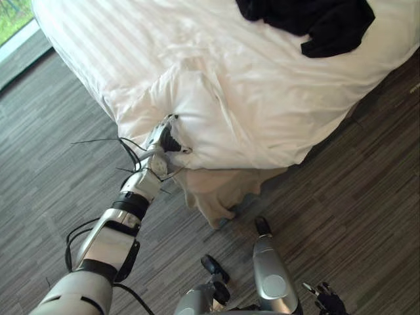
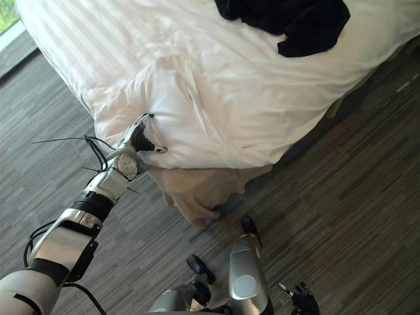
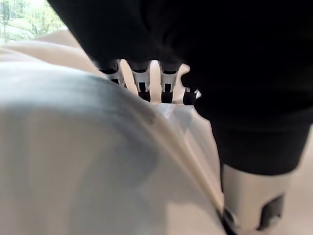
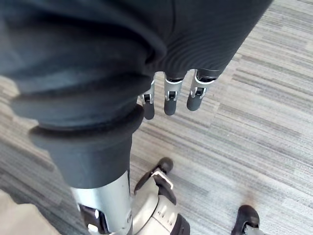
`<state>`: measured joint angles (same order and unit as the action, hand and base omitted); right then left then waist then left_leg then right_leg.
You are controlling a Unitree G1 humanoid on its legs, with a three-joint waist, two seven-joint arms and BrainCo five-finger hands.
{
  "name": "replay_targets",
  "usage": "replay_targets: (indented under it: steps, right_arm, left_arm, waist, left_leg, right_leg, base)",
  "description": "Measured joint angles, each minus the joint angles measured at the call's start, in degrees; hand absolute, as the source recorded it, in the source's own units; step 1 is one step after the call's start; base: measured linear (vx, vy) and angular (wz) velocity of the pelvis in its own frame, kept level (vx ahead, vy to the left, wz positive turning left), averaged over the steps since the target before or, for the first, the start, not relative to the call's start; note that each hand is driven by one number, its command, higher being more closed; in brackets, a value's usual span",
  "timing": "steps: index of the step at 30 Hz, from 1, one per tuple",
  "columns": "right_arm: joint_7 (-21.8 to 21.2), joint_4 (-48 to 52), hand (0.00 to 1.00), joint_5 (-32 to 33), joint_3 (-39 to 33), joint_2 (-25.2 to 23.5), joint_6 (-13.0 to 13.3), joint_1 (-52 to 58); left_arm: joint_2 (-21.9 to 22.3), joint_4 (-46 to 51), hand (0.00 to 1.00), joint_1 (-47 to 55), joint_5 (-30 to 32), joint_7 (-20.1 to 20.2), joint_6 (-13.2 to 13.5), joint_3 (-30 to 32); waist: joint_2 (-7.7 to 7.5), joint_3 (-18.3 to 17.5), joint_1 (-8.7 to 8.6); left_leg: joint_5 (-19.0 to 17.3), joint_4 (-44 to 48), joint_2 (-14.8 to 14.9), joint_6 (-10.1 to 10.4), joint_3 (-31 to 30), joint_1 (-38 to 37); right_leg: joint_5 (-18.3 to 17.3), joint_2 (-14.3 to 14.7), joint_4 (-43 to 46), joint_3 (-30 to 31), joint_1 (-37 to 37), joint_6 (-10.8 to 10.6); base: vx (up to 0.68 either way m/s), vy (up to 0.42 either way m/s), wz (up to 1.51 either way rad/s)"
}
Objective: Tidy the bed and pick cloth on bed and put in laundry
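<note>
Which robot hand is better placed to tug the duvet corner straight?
Left. The left robot hand is on the duvet at its near corner. The right robot hand hangs open over the floor, well away from it.

I look down on a floor [image 1: 367,197] of narrow planks in mixed greys, streaked dark and light, the boards running slantwise and spreading out on both sides of me. At my far upper left a window [image 1: 12,14] shows bright green outside (leaves or grass, I can't tell which). A pale strip [image 1: 18,41] runs along its foot, next to the planks.
</note>
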<state>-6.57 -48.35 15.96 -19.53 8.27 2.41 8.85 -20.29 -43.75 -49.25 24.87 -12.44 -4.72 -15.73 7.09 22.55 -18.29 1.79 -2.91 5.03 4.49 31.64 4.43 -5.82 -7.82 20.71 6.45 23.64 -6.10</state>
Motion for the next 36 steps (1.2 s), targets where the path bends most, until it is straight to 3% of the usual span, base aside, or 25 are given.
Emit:
replay_targets:
  steps: [5, 8, 11, 16, 18, 21, 22, 26, 30, 33, 35, 36]
  right_arm:
    - [-1.3, 0.6, 0.00, 1.4, 2.7, 0.0, 0.0, -3.4]
    - [-1.2, 0.9, 0.00, -0.4, 2.8, 0.1, 0.1, -3.4]
    - [-1.0, 0.7, 0.00, -3.0, 2.8, 0.1, 1.0, -3.2]
    - [0.2, 0.7, 0.00, -7.9, 2.9, 0.0, 1.2, -2.4]
    - [0.7, 0.7, 0.00, -9.0, 2.5, 0.1, 0.9, -1.4]
    - [1.8, 0.1, 0.00, -9.9, 1.8, 0.6, -0.5, 0.6]
    - [1.9, -0.2, 0.00, -9.9, 1.3, 0.7, -0.6, 0.6]
    - [3.0, -2.1, 0.00, -9.9, 0.8, 1.3, -2.6, 1.3]
    - [4.0, -2.8, 0.00, -11.6, 0.7, 1.3, -4.5, 1.7]
    - [4.2, -5.7, 0.00, -12.2, -0.9, 1.1, -6.5, 1.5]
    - [4.1, -7.1, 0.00, -12.4, -1.5, 1.1, -7.2, 1.4]
    - [4.2, -7.6, 0.00, -12.4, -2.3, 0.6, -7.6, 1.4]
  left_arm:
    - [-0.5, -0.5, 1.00, -2.8, 0.6, 0.7, 0.5, 1.1]
    - [-1.6, -1.3, 1.00, -3.1, -0.2, 4.5, 1.8, 1.2]
    - [-2.4, -3.3, 1.00, -3.2, -5.4, 8.6, 4.1, 1.2]
    - [-2.4, -1.3, 1.00, 4.4, -15.8, 19.5, 9.1, -0.8]
    - [-2.5, 3.2, 1.00, 10.6, -19.1, 23.7, 9.8, -2.0]
    - [-2.4, 8.7, 1.00, 23.4, -22.5, 29.3, 8.8, -4.1]
    - [-2.3, 9.7, 0.00, 25.8, -23.3, 29.8, 8.4, -4.2]
    - [0.0, 17.1, 0.00, 36.6, -27.8, 31.4, 6.3, -3.6]
    - [3.9, 16.1, 0.00, 45.2, -28.5, 32.1, 4.4, 1.6]
    - [6.6, 8.0, 0.00, 48.6, -27.9, 33.3, 1.6, 3.5]
    - [8.4, 0.0, 0.00, 52.0, -26.7, 32.4, -0.9, 4.3]
    - [9.6, -4.3, 0.00, 54.6, -26.2, 30.2, -2.3, 5.7]
  waist:
    - [-1.92, 1.2, 0.30]
    - [-1.99, 1.2, 0.52]
    - [-2.17, 1.3, 0.40]
    - [-2.28, 0.8, 0.41]
    - [-2.06, 0.1, 0.55]
    - [-0.61, -4.0, 0.67]
    - [-0.43, -4.4, 0.66]
    - [0.80, -7.7, 2.91]
    - [0.91, -10.3, 4.16]
    - [1.26, -12.3, 6.46]
    - [1.00, -12.3, 6.49]
    - [0.60, -12.5, 6.66]
  left_leg:
    - [-0.5, 1.0, 0.0, 0.6, 2.4, 0.8]
    - [-0.9, 1.5, 0.1, 0.7, 3.7, -0.1]
    - [-0.9, 1.8, 0.1, 0.6, 5.8, -1.8]
    - [-0.9, 1.8, 0.0, 0.6, 5.6, -6.0]
    - [-0.8, 1.8, -0.1, 0.6, 3.9, -7.5]
    - [-0.8, 1.6, 0.0, 0.6, -0.1, -8.6]
    - [-0.8, 1.5, 0.0, 0.6, -1.0, -9.0]
    - [-0.8, 1.2, 0.0, 0.6, -6.8, -9.5]
    - [-0.8, 1.2, 0.3, 0.6, -10.3, -10.1]
    - [-0.8, 1.2, 1.0, 0.6, -11.4, -10.5]
    - [-0.8, 1.2, 1.1, 0.6, -12.2, -11.0]
    - [-0.8, 1.2, 1.3, 0.6, -12.7, -11.0]
  right_leg:
    - [-0.2, -0.4, 0.4, 0.4, 0.9, 0.0]
    - [-0.2, -0.5, 0.5, 1.1, 0.8, 0.0]
    - [-0.3, -0.6, 0.7, 1.4, -0.7, -0.3]
    - [-1.8, -2.1, 0.8, -1.6, -6.5, -0.9]
    - [-2.6, -2.7, 0.8, -3.7, -9.1, -0.8]
    - [-2.8, -3.3, -1.3, -7.5, -13.0, -0.8]
    - [-2.8, -3.4, -1.9, -8.2, -14.2, -0.8]
    - [-2.4, -3.5, -6.1, -13.0, -19.3, -1.1]
    - [-1.5, -2.8, -10.0, -16.0, -22.9, -1.1]
    - [-0.2, -1.9, -13.3, -16.6, -25.2, -0.9]
    - [0.1, -1.5, -14.5, -17.3, -26.6, -0.8]
    - [0.4, -1.2, -15.2, -17.5, -26.9, -0.6]
  base:
    - [0.01, -0.013, 0.00]
    - [0.05, -0.024, -0.14]
    - [0.07, -0.021, -0.09]
    - [0.03, -0.023, 0.23]
    - [0.04, -0.033, 0.47]
    - [0.07, -0.037, 0.49]
    - [0.07, -0.030, 0.57]
    - [0.01, -0.009, 0.51]
    - [0.05, -0.011, 0.32]
    - [0.07, -0.019, 0.04]
    - [0.05, -0.031, 0.11]
    - [0.01, -0.035, 0.06]
